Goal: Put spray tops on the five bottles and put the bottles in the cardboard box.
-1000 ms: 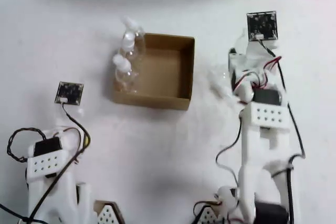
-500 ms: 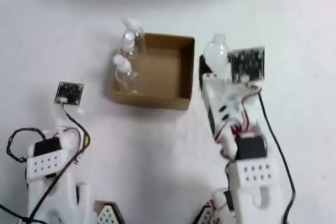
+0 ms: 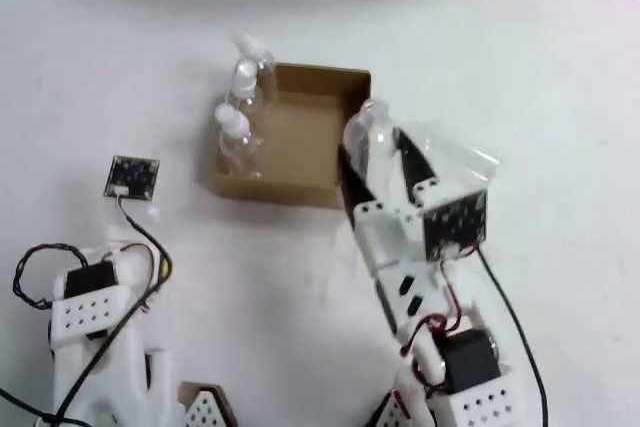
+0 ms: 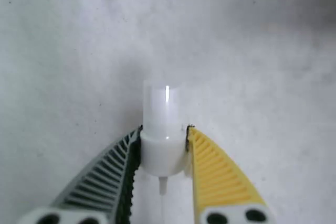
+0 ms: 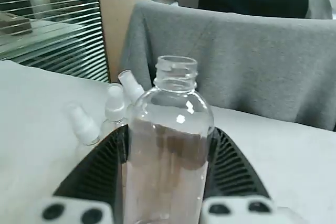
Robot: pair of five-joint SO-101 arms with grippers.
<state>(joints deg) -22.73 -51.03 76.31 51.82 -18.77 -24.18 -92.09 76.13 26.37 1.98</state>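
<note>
The open bottle [image 5: 169, 129] stands upright between the black jaws of the right gripper [image 3: 382, 159], which is closed tight on its clear body. The bottle's shoulder and bare threaded neck rise above the jaws. In the high view this bottle sits at the right wall of the cardboard box [image 3: 290, 191]. The arm hides whether the bottle is over the inside or just outside.

The spray top [image 4: 161, 124] is pinched at its collar by the left gripper [image 4: 163, 136]. One grey and one yellow jaw press its two sides, and its thin dip tube shows below the collar.

Capped bottles [image 3: 240, 107] cluster along the box's left wall. Their clear bodies blend together, so neither their number nor whether they are inside the box can be made out.
</note>
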